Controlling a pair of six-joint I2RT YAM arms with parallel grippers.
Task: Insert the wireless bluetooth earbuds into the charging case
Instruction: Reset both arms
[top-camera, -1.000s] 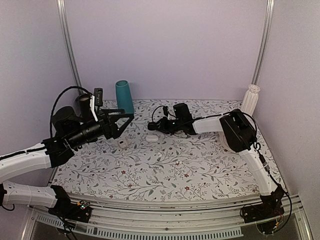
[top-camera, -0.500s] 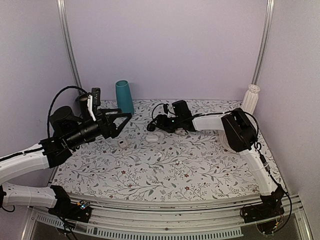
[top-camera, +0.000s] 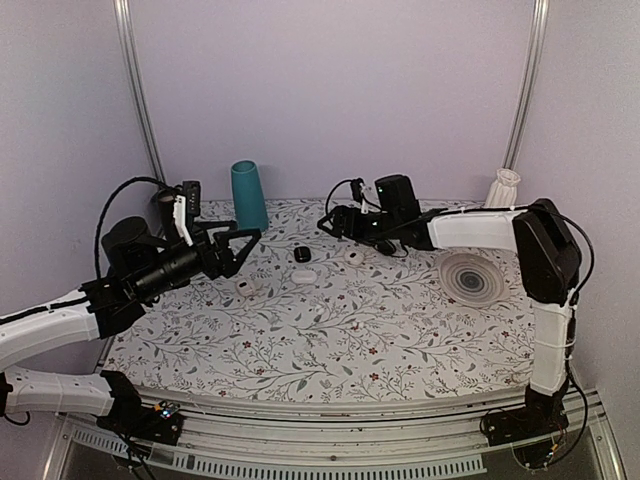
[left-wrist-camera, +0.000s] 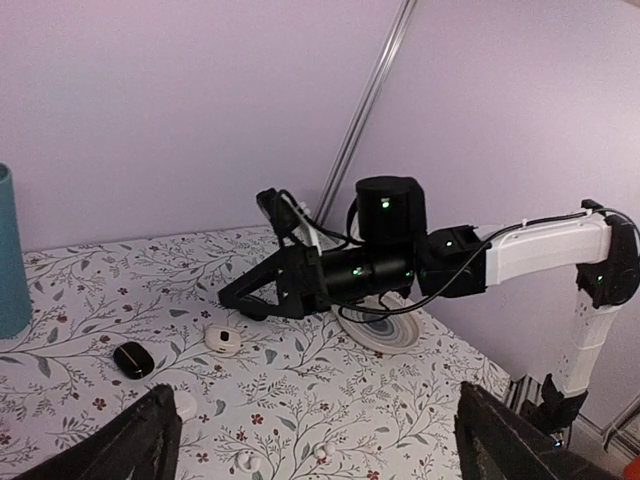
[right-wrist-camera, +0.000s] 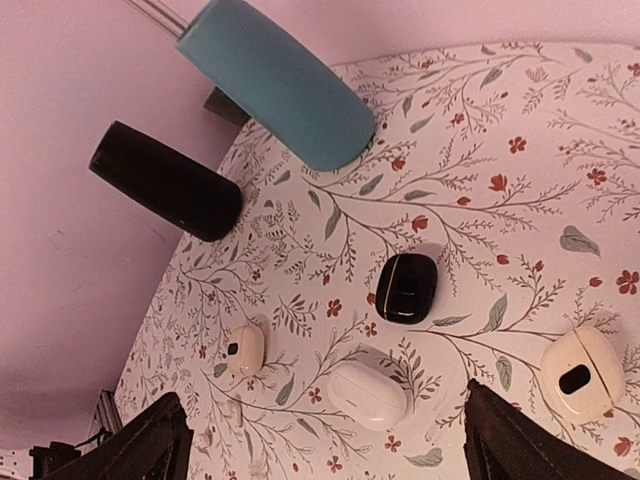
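Lilac walls close in a desk (top-camera: 300, 345) covered with a floral-print cloth. The charging case (top-camera: 302, 254) lies on the cloth near the middle of the back half. It is black and rounded, with a thin pale seam showing in the right wrist view, and nothing grips it. Just in front of it, not touching, sits a white case (top-camera: 304, 275). A smaller white case (top-camera: 246, 287) lies further left and another pale one (top-camera: 354, 255) to the right. A teal cylinder (top-camera: 248, 195) and a black cylinder (right-wrist-camera: 165, 180) stand at the back left. The right end effector (top-camera: 328, 226) is just right of the charging case and apart from it, its jaws spread wide and empty. The left end effector (top-camera: 250, 232) points across from the left, also spread wide with nothing between its fingers. A pale ribbed disc (top-camera: 472, 277) lies under the right arm.
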